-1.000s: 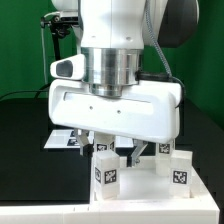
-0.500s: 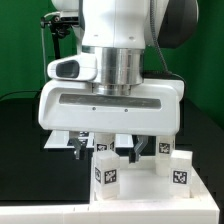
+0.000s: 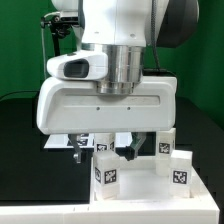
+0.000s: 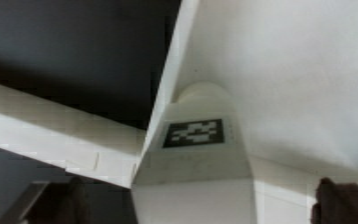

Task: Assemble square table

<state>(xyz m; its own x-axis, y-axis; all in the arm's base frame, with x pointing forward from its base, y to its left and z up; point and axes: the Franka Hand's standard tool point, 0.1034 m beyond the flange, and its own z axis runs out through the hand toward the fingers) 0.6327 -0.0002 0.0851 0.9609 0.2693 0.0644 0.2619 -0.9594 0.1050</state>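
Observation:
The white square table top [image 3: 150, 192] lies at the front of the exterior view. Several short white legs stand upright on it, each with a tag: one at the front left [image 3: 107, 173], one at the front right [image 3: 180, 171], one behind it [image 3: 165, 150]. My gripper [image 3: 107, 152] hangs just above the front left leg with its black fingers [image 3: 80, 149] spread apart. In the wrist view a tagged white leg [image 4: 195, 135] sits between the two fingers of the gripper [image 4: 194, 205]. The far finger is clearly apart from the leg. The top [image 4: 300, 70] fills the area behind it.
The marker board [image 3: 60, 140] lies flat on the black table behind the hand, toward the exterior view's left. A white strip [image 4: 51, 125] crosses the dark table surface in the wrist view. Green walls stand behind the arm.
The hand has turned about its axis, and its fingers are still in view below it. The table top and legs have not moved.

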